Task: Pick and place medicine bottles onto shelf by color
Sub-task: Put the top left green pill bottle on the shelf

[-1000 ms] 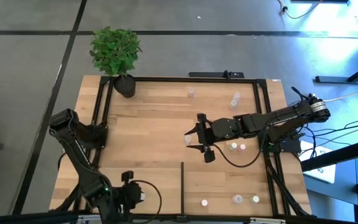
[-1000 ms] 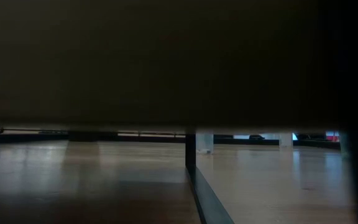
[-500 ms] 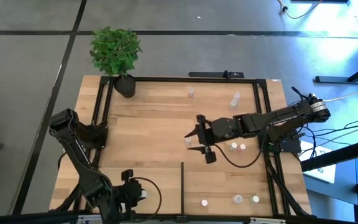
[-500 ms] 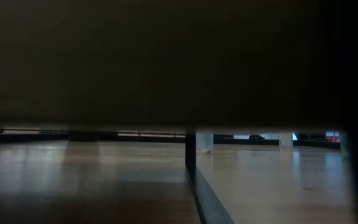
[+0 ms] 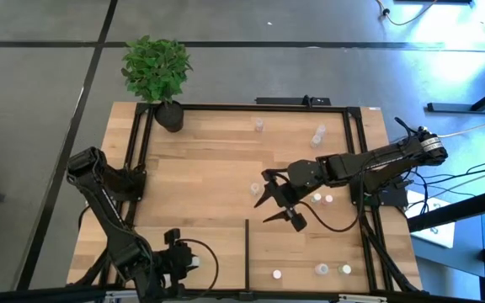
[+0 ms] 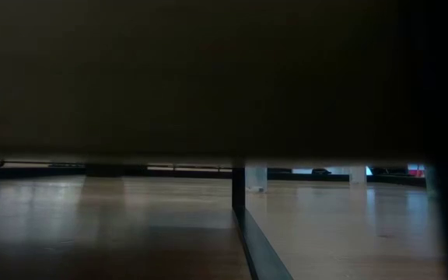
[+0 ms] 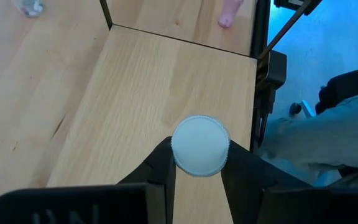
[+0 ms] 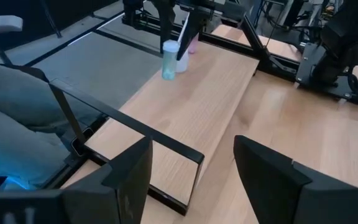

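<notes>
We begin with the wooden tabletop [image 5: 200,168], framed by black rails, where a potted plant [image 5: 157,71] stands at the far left corner. On the near part lies the shelf [image 7: 166,93], split by a short black divider bar [image 5: 247,244]. Our right arm reaches in from the right edge, and the right gripper [image 5: 278,202] hangs over the middle of the table with its fingers spread apart and nothing between them. Our left arm is folded back at the near left corner, and the left gripper [image 7: 197,171] is clamped on a white-topped bottle [image 7: 200,146], held over a shelf board. The remaining medicine bottles are scattered: one [image 5: 255,188] just beside the right gripper's tips, two [image 5: 322,199] beside the right forearm, three [image 5: 318,135] near the far rail, and three [image 5: 322,269] on the near right section of the shelf. The low view is mostly blocked by something dark and adds little. We judge the nearest risk to be the right gripper knocking over the little bottle beside it, since the open fingers are far larger than it and a slightly offset descent could tip or roll it. The cable trailing from that arm could also sweep the two bottles by the forearm. On our left side, the capped bottle is gripped only near its top and could slip or topple on release.
</notes>
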{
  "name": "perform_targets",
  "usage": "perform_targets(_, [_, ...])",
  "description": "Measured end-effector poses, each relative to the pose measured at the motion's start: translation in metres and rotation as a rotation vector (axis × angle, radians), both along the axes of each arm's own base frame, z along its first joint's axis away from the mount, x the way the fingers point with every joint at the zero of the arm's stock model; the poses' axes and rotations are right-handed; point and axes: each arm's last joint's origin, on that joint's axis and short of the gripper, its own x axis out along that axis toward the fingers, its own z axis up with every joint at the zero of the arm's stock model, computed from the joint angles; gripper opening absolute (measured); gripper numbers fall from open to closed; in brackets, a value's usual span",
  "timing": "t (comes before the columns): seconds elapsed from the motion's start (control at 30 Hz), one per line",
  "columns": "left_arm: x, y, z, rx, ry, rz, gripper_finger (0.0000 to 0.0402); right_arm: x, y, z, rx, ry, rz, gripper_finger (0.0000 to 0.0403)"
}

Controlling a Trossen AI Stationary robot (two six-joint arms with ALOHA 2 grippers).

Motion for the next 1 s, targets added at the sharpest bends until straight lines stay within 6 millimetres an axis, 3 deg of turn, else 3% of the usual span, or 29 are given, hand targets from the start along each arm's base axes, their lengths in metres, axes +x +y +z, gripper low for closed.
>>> perform_targets(0.6, [-0.009, -0.007, -0.001, -0.012, -0.002, -0.024, 0.0088, 0.0, 0.0, 0.0, 0.0, 0.0, 0.0, 0.0228])
perform_targets(1.0, [-0.007, -0.022, -0.028, -0.042, 0.074, 0.018, 0.0088, 0.0, 0.0, 0.0, 0.0, 0.0, -0.001, 0.0228])
